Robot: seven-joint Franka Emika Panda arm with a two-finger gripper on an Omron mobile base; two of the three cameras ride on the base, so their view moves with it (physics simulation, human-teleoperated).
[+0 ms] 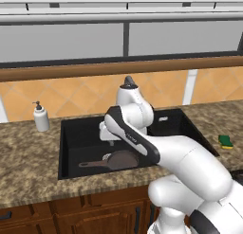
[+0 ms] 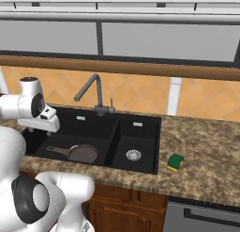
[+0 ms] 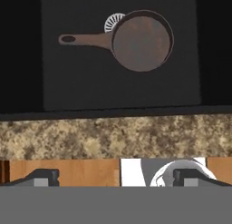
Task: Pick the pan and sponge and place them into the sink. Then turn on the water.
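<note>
The pan point(image 3: 142, 40) lies flat on the floor of the large basin of the sink point(image 2: 112, 132), its long handle pointing away from the divider toward the basin's outer wall. In my hand view it partly covers the round metal drain point(image 3: 113, 22) at its rim. From the right base view the pan point(image 2: 82, 153) sits near the front of that basin, and the smaller basin beside it shows its own drain point(image 2: 133, 155).

The sponge point(image 2: 176, 162) rests on the speckled desk point(image 2: 206, 156) just beside the sink's right edge, apart from the pan, green layer up.

My gripper point(image 3: 117, 177) hangs above the sink's front rim, looking down; its two finger tips point(image 3: 41, 177) stand wide apart with nothing between them.

The grey faucet point(image 2: 91, 92) rises behind the divider, its spout reaching left over the large basin. A white soap dispenser point(image 1: 41, 117) stands on the desk left of the sink.
</note>
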